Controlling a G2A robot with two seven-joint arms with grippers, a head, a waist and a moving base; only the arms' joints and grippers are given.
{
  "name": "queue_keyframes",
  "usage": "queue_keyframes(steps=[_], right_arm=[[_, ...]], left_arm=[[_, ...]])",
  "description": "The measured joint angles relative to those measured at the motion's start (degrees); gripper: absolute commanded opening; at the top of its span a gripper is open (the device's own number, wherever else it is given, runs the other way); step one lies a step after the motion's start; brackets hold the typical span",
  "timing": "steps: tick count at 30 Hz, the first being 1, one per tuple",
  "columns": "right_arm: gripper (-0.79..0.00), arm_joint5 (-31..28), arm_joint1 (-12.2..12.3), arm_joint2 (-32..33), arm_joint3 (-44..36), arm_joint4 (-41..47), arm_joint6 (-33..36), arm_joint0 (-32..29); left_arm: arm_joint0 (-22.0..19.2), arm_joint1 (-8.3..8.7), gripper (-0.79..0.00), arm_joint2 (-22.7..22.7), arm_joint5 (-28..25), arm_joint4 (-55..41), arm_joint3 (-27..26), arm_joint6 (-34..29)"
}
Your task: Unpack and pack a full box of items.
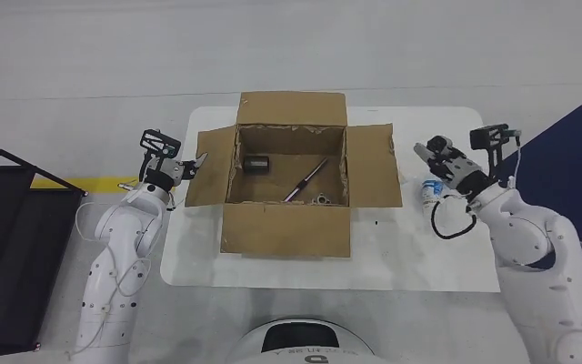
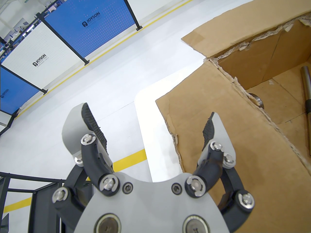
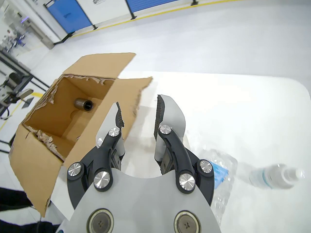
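Top view shows an open cardboard box (image 1: 286,227) in the middle of a white table (image 1: 427,246), with all four flaps folded outward. Inside the box lie a dark cylinder (image 1: 256,165) near its far left corner, a thin metal rod (image 1: 305,179) set diagonally across the floor, and a small metal part (image 1: 323,197) near the front wall.

The left gripper (image 1: 186,168) hangs just beside the box's left flap. In the left wrist view its jaws are spread wide with nothing between them, one finger over the flap's edge.

The right gripper (image 1: 429,148) sits off the box's right flap. Its jaws are parted by a narrow gap and hold nothing. A clear bubble-wrap package (image 3: 220,170) with something blue in it lies on the table right of the box, just beside this gripper. A smaller white-capped bottle (image 3: 274,176) lies farther from the box.
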Motion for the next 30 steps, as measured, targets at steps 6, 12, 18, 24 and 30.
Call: queue_keyframes(steps=[6, 12, 18, 24, 30], right_arm=[[-0.514, -3.10, -0.39, -12.62, 1.81, -1.74, 9.87, 14.67], [0.000, -1.97, -2.36, -27.58, 7.33, -2.01, 15.34, 29.13], [0.000, -2.03, -2.47, -28.58, 7.63, -1.74, 15.50, 30.01], [0.000, -2.03, -2.47, -28.59, 7.63, -1.75, 15.49, 30.02], [0.000, -2.03, -2.47, -28.59, 7.63, -1.75, 15.49, 30.02]], left_arm=[[0.00, 0.00, 0.000, 0.00, 0.00, 0.00, 0.00, 0.00], [0.00, 0.00, 0.000, 0.00, 0.00, 0.00, 0.00, 0.00], [0.00, 0.00, 0.000, 0.00, 0.00, 0.00, 0.00, 0.00], [0.00, 0.00, 0.000, 0.00, 0.00, 0.00, 0.00, 0.00], [0.00, 0.00, 0.000, 0.00, 0.00, 0.00, 0.00, 0.00]])
